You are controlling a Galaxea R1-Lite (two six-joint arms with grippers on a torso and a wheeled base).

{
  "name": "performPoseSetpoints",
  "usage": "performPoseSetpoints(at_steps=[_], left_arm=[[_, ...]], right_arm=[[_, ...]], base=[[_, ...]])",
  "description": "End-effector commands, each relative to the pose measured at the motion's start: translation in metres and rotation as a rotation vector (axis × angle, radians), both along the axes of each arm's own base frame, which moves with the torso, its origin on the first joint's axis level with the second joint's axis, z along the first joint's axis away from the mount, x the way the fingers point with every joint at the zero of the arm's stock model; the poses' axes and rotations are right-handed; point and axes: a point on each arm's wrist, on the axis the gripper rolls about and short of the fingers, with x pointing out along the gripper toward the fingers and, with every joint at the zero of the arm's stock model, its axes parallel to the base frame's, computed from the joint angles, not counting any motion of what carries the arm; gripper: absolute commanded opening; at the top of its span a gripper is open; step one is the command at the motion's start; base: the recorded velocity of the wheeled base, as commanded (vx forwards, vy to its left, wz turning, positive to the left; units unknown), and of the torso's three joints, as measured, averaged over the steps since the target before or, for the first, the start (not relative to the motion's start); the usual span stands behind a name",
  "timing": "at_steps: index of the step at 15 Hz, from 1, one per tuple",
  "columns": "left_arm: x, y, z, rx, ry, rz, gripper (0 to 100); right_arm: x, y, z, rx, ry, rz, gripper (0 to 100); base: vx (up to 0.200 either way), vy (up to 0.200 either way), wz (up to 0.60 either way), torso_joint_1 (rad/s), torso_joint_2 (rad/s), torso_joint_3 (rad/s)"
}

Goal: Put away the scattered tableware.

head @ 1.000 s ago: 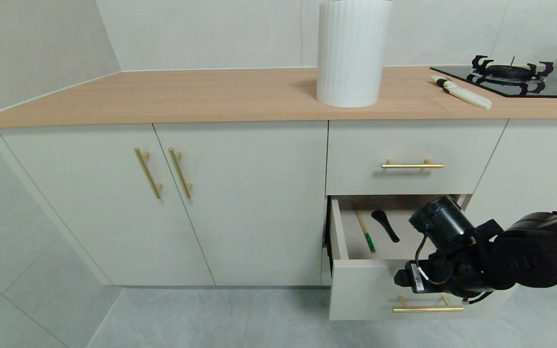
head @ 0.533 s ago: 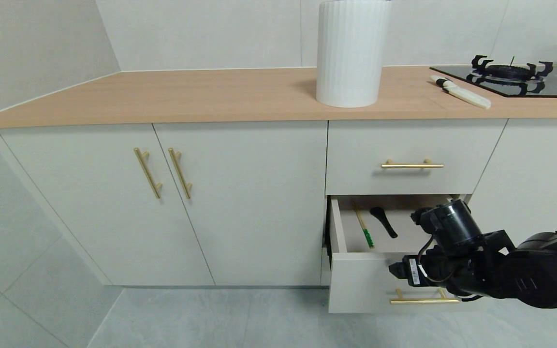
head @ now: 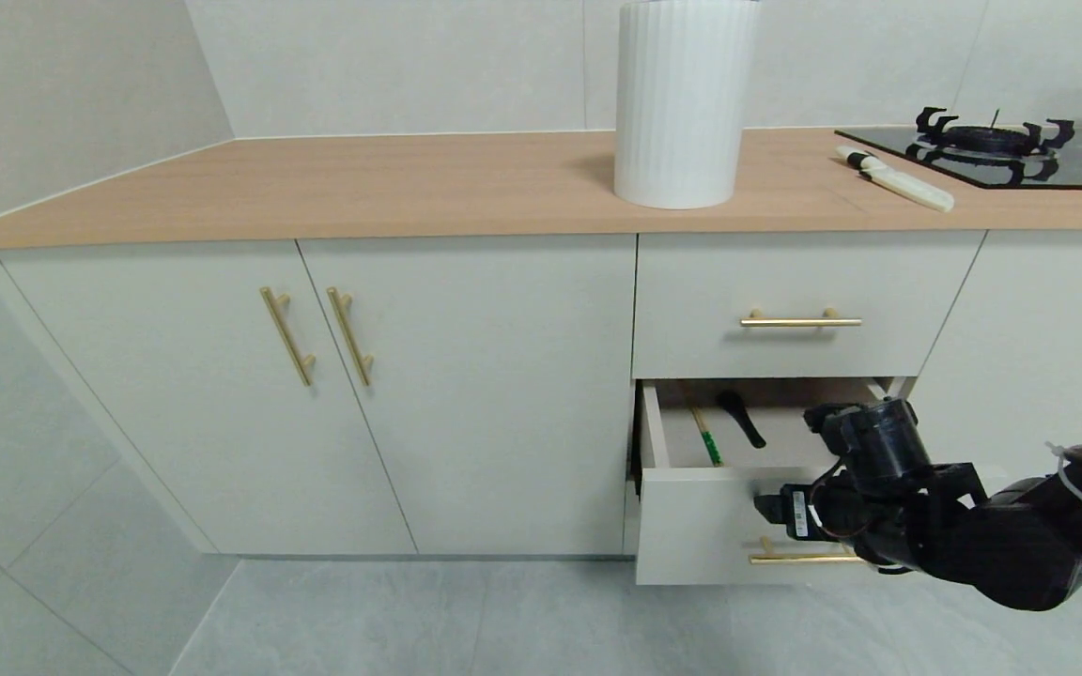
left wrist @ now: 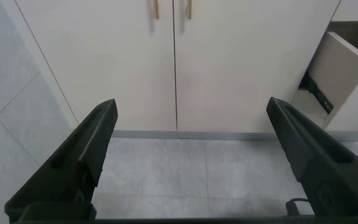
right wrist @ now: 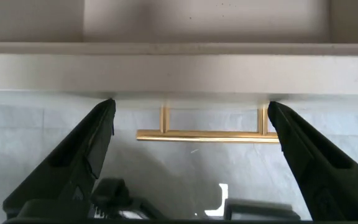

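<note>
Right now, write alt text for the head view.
The right gripper is at the front of a partly open lower drawer that holds chopsticks and a black spoon. On the counter above are a white canister, a knife and a hob.

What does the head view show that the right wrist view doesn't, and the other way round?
Head view: chopsticks and a black spoon inside the part-open lower drawer, a white canister and a knife on the counter. Right wrist view: the right gripper, open, the gold handle seen between its fingers. Both: the drawer front and that handle.
</note>
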Motion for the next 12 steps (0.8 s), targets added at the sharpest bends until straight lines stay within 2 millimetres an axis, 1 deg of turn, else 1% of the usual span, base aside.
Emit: performPoseSetpoints(at_steps=[1,4,6,10,12], left_arm=[[0.0,0.0,0.0,-0.001,0.0,0.0,100],[0.0,0.0,0.0,-0.001,0.0,0.0,100],[0.0,0.0,0.0,-0.001,0.0,0.0,100],[0.0,0.0,0.0,-0.001,0.0,0.0,100],[0.0,0.0,0.0,-0.001,0.0,0.0,100]], right_arm=[[0.01,-0.007,-0.017,0.011,-0.027,-0.033,100],[0.019,-0.01,-0.024,0.027,-0.069,-0.052,100],[0.025,-0.008,-0.031,0.039,-0.098,-0.054,100],[0.041,-0.006,-0.046,0.085,-0.224,-0.064,100],[0.046,-0.006,-0.049,0.097,-0.262,-0.069,100]], base=[[0.0,0.0,0.0,0.0,0.0,0.0],[0.0,0.0,0.0,0.0,0.0,0.0],[0.0,0.0,0.0,0.0,0.0,0.0],[0.0,0.0,0.0,0.0,0.0,0.0],[0.0,0.0,0.0,0.0,0.0,0.0]])
